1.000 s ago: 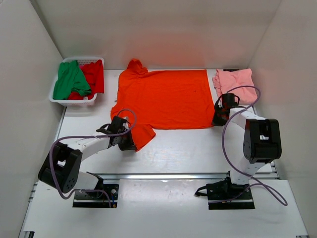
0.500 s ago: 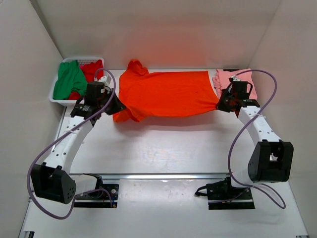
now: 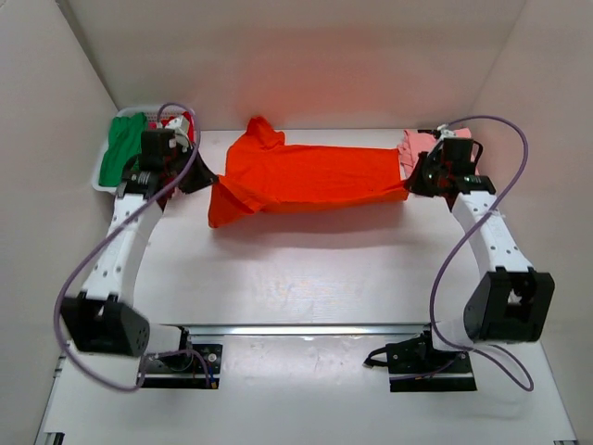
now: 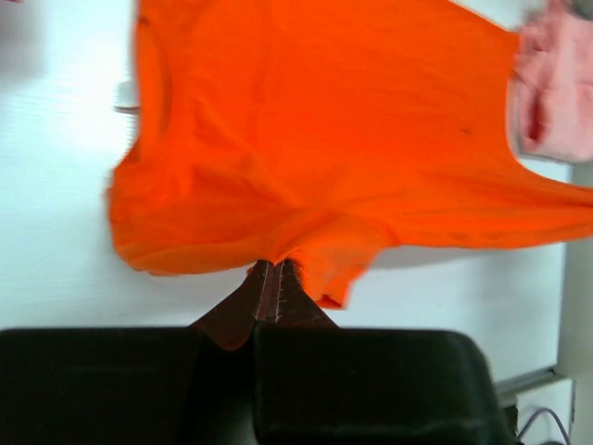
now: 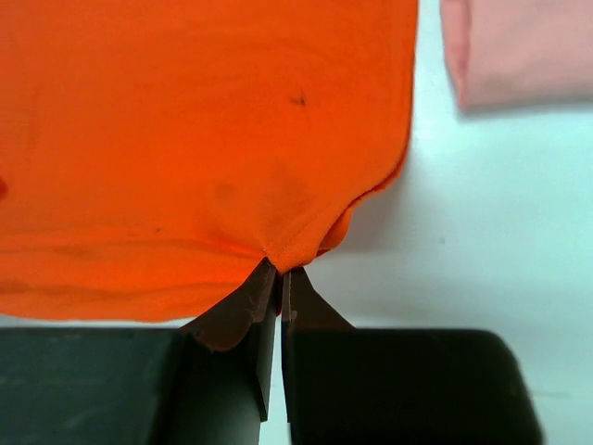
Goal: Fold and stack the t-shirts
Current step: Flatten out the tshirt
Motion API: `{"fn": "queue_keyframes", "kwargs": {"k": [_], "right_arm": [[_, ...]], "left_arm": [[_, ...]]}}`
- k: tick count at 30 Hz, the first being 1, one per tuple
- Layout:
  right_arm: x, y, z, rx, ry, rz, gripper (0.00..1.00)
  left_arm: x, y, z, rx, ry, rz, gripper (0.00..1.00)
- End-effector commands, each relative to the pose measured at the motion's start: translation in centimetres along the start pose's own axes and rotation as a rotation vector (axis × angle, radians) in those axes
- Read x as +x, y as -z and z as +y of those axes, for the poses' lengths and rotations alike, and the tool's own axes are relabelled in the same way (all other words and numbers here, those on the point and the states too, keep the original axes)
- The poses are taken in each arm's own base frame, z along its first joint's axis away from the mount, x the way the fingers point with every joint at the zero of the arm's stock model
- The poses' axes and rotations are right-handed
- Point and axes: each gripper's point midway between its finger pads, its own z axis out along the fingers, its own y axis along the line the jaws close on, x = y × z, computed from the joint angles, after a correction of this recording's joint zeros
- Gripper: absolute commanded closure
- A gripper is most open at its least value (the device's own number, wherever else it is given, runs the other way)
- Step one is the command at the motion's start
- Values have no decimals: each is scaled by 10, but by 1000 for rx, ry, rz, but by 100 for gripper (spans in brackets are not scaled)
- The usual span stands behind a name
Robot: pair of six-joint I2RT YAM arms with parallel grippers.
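The bright orange t-shirt [image 3: 306,174] is stretched between my two grippers at the back of the table, its near half lifted and folded toward the far half. My left gripper [image 3: 206,178] is shut on its left edge near the sleeve; in the left wrist view the left gripper [image 4: 274,267] pinches the orange cloth [image 4: 315,139]. My right gripper [image 3: 413,185] is shut on its right hem corner; in the right wrist view the right gripper [image 5: 280,271] pinches the orange cloth [image 5: 185,139]. The pale pink t-shirt [image 3: 419,145] lies folded at the back right. The green t-shirt [image 3: 119,148] and red t-shirt [image 3: 182,124] lie in the basket.
The white plastic basket [image 3: 100,185] stands at the back left, close behind my left arm. White walls close in the table on three sides. The pink shirt also shows in the right wrist view [image 5: 519,46] and in the left wrist view [image 4: 556,93].
Both grippers have lifted the shirt's near edge and carried it toward the back. The shirt went from lying flat to a narrower band folded over.
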Motion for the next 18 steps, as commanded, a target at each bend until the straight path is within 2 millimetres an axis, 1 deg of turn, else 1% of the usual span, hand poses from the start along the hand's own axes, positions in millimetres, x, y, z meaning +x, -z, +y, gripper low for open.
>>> {"fn": "queue_keyframes", "kwargs": {"k": [1, 2, 3, 4, 5, 6, 7, 8, 9, 10, 11, 12, 13, 14, 15, 16, 18], "right_arm": [[-56, -21, 21, -82, 54, -105, 100], [-80, -13, 29, -101, 68, -153, 100], [-95, -11, 33, -100, 74, -169, 100], [-98, -8, 32, -88, 79, -170, 100], [-110, -1, 32, -77, 90, -195, 100], [-115, 7, 35, -77, 105, -213, 100], [-120, 16, 34, -76, 103, -230, 100], [-121, 24, 32, -75, 104, -243, 100], [-112, 23, 23, -62, 88, -230, 100], [-111, 32, 24, -65, 98, -242, 100], [-96, 28, 17, -55, 93, -213, 99], [-86, 30, 15, -53, 89, -208, 100], [-80, 35, 15, -58, 97, -206, 100], [-66, 34, 11, -52, 98, -187, 100], [-45, 26, 8, -50, 92, -135, 100], [-41, 31, 8, -48, 110, -148, 100], [-8, 26, 2, -33, 115, -89, 100]], "left_arm": [[-62, -30, 25, -56, -27, -68, 100], [-77, -27, 26, -61, -21, -80, 100], [-108, -21, 10, -30, -39, -111, 100], [-155, -2, -4, -5, -61, -210, 100], [-189, 33, -30, 33, -96, -299, 100], [-194, 34, -35, 33, -100, -293, 100], [-205, 62, -51, 64, -110, -365, 100], [-201, 73, -59, 102, -105, -389, 100], [-194, 74, -73, 138, -123, -396, 100], [-175, 79, -72, 136, -113, -374, 100], [-165, 77, -73, 142, -115, -365, 100], [-144, 77, -68, 141, -111, -335, 100], [-115, 72, -59, 137, -96, -284, 100], [-88, 68, -53, 145, -88, -248, 100], [-73, 65, -48, 150, -77, -223, 100], [-46, 64, -42, 157, -64, -197, 100], [13, 58, -26, 150, -50, -111, 100]]}}
